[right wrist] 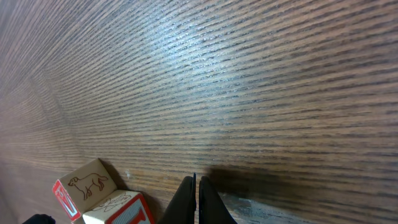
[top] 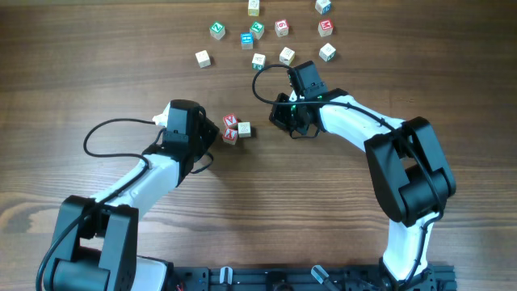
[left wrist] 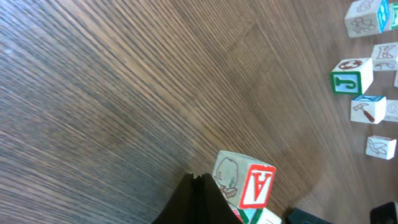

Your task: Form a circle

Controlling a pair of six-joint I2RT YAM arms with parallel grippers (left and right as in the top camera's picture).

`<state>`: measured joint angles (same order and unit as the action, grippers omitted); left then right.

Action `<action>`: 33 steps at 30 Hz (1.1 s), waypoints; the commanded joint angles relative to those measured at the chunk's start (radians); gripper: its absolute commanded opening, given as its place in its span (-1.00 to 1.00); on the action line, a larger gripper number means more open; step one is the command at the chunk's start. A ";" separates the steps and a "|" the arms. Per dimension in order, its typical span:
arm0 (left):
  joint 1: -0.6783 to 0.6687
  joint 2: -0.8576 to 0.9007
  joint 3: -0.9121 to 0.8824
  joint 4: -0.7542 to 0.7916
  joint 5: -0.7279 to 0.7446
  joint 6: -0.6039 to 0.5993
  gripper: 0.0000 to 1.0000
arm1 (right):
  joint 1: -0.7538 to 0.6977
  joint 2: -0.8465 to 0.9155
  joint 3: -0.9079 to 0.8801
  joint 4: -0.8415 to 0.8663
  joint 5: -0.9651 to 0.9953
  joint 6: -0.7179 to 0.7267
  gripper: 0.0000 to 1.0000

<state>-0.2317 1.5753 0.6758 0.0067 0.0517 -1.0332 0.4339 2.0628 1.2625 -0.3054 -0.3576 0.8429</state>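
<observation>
The circle (top: 234, 129) is a tight cluster of three small wooden letter cubes in the middle of the table: two red-printed ones (top: 230, 121) and a pale one (top: 244, 129). My left gripper (top: 216, 131) is shut and holds nothing, with its tip right against the cluster's left side. In the left wrist view its closed fingertips (left wrist: 198, 178) sit beside the red "A" cube (left wrist: 245, 185). My right gripper (top: 275, 121) is shut and empty, a short way right of the cluster. In the right wrist view its tips (right wrist: 196, 180) rest low over the wood, with two cubes (right wrist: 87, 183) at lower left.
Several loose mixed-colour cubes (top: 258, 36) are spread across the back of the table, some showing at the right edge of the left wrist view (left wrist: 351, 74). The right arm's black cable (top: 262, 81) loops just in front of them. Bare wood lies in front of the cluster.
</observation>
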 commanded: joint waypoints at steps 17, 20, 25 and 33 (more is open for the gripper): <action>-0.033 0.086 -0.004 0.068 0.004 -0.030 -0.92 | 0.001 0.021 -0.010 0.005 0.021 -0.002 -0.89; -0.033 0.094 -0.004 0.092 0.005 -0.039 -0.92 | 0.001 0.021 -0.010 0.005 0.021 -0.003 -0.88; -0.033 0.094 -0.004 0.096 0.027 -0.056 -0.92 | 0.001 0.021 -0.010 0.005 0.021 -0.003 -0.88; -0.033 0.094 -0.004 0.118 0.072 -0.056 -0.92 | 0.001 0.021 -0.010 0.005 0.024 -0.003 -0.88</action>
<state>-0.2619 1.6569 0.6758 0.1207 0.1001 -1.0824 0.4339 2.0628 1.2625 -0.3054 -0.3573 0.8429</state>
